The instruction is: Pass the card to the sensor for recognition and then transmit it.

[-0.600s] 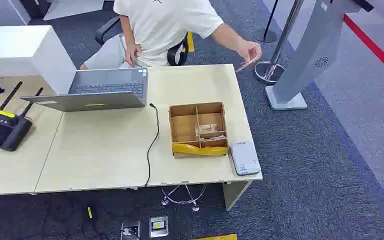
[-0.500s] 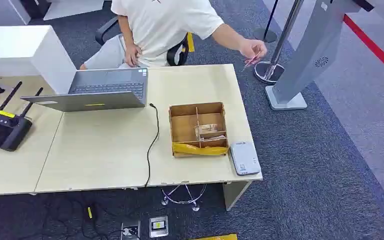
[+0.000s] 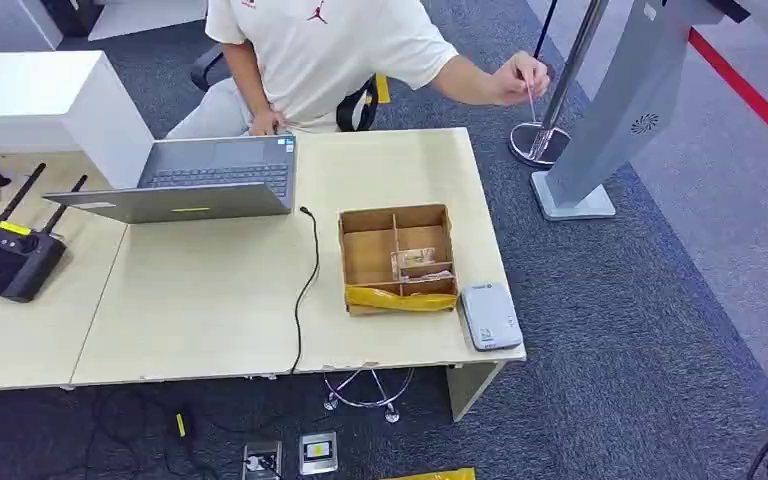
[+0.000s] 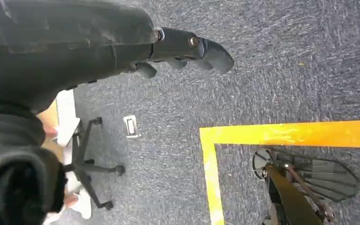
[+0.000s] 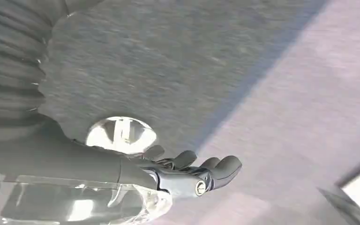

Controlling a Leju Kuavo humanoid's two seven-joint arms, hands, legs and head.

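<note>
Controller (image 3: 5, 255): a black unit with two antennas, laid at the far left of the desk (image 3: 200, 320), well apart from the working end.

Laptop (image 3: 195, 185): set open at the back of the desk before a seated person (image 3: 320, 55); a black cable (image 3: 305, 285) is run from beside it to the front edge.

Box (image 3: 397, 255): a brown divided tray placed toward the desk's right end, with small items lodged in a middle compartment and a yellow strip along its front wall. It is judged to be a holder for cards kept within reach.

Sensor (image 3: 489, 314): a grey reader laid flat just beside the box, at the desk's front right corner, presumably where an arm from that side can meet it.

Card (image 3: 531, 100): a thin piece is pinched upright in the person's raised hand (image 3: 517, 80), off the desk near a metal post (image 3: 570, 65). It is judged to be offered for handover; no card is yet at the sensor.

Left hand (image 4: 187, 51): hung over the carpet, fingers loosely extended, nothing held.

Right hand (image 5: 192, 173): raised to about desk height, fingers apart and slightly curled, nothing held.
</note>
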